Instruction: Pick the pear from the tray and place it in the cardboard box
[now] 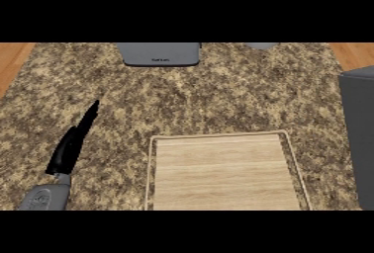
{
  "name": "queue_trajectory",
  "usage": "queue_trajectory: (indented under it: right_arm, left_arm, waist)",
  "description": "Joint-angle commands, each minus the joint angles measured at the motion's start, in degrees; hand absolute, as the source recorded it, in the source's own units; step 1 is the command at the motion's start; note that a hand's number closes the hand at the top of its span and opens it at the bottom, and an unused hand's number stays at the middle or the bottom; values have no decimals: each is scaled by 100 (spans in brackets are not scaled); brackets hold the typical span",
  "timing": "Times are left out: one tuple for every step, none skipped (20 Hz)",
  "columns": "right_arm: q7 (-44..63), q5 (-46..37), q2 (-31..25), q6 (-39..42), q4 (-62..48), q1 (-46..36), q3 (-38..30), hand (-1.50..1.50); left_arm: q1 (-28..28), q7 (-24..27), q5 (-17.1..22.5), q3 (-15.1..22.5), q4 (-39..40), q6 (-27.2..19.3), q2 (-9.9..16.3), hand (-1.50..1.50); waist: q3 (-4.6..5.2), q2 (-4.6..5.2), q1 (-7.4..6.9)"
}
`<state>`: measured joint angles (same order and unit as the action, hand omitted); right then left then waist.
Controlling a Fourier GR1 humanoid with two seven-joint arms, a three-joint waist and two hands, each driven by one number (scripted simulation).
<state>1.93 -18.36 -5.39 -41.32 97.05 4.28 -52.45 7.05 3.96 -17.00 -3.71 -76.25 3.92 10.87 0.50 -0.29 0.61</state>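
Observation:
A light wooden tray (156,170) with a raised rim lies on the speckled counter at the lower middle; its surface shows nothing on it. No pear is in sight. No cardboard box is in sight. My left hand (71,143) stands at the lower left, left of the tray and apart from it, fingers straight and pointing up toward the far side, holding nothing. My right hand does not show.
A grey appliance (159,53) sits at the far edge, top middle. A tall dark grey object (358,133) stands along the right edge. A small grey item (260,46) peeks in at the top right. Wooden floor shows at both upper corners.

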Motion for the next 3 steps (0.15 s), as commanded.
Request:
queue_trajectory:
  right_arm:
    - [-523,488,381,152,178,661,-134,-150]
    - [-693,653,143,311,-129,616,-152,-150]
    - [-906,839,233,361,-116,694,-149,-150]
  left_arm:
    - [-93,-404,-37,130,-464,85,-46,0]
    - [93,-250,123,-154,-204,249,216,0]
    - [-116,-216,53,-4,-364,160,35,0]
  waist:
    - [-53,14,-26]
    - [-52,21,-27]
    - [-52,20,-35]
